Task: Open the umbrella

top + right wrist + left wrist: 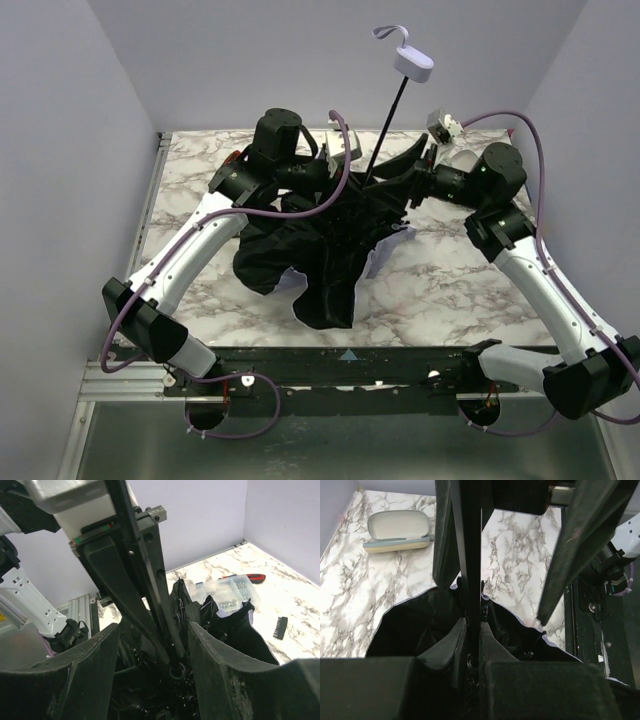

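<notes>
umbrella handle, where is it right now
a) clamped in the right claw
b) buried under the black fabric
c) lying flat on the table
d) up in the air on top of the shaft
d: the top view shows the pale handle at the upper end of the thin black shaft, raised well above the table.

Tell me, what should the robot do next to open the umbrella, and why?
Probably close the right gripper on the shaft: its fingers stand apart on either side of it, the umbrella hangs limp, and the left gripper clamps the shaft.
</notes>
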Action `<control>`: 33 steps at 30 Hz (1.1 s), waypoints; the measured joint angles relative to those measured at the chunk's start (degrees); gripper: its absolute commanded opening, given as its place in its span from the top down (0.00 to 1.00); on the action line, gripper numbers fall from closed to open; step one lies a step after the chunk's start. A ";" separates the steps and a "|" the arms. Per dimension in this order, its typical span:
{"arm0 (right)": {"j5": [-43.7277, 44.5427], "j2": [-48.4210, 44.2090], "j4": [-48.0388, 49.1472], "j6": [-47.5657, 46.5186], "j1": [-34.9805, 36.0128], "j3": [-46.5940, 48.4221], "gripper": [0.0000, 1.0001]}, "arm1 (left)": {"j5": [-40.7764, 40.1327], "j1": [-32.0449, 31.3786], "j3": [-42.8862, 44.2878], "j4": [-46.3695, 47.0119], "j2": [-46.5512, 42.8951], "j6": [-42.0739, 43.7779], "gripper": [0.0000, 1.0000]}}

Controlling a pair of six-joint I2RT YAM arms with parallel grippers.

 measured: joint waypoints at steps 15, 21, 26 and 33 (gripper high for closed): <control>6.49 0.48 3.58 -4.04 4.46 -2.49 1.00 | 2.32 -1.22 0.37 -1.62 0.39 1.60 1.00; 7.63 0.31 4.22 -6.10 4.63 -3.10 1.00 | 2.21 -1.16 0.55 -2.38 0.48 0.81 0.28; 17.68 -1.09 4.79 -7.32 4.63 -5.60 1.00 | 2.69 0.63 -0.90 0.46 -1.31 -0.48 0.02; 31.91 -2.97 11.28 -9.29 4.61 -7.58 1.00 | -1.09 13.81 -18.23 15.76 -13.03 -9.01 0.02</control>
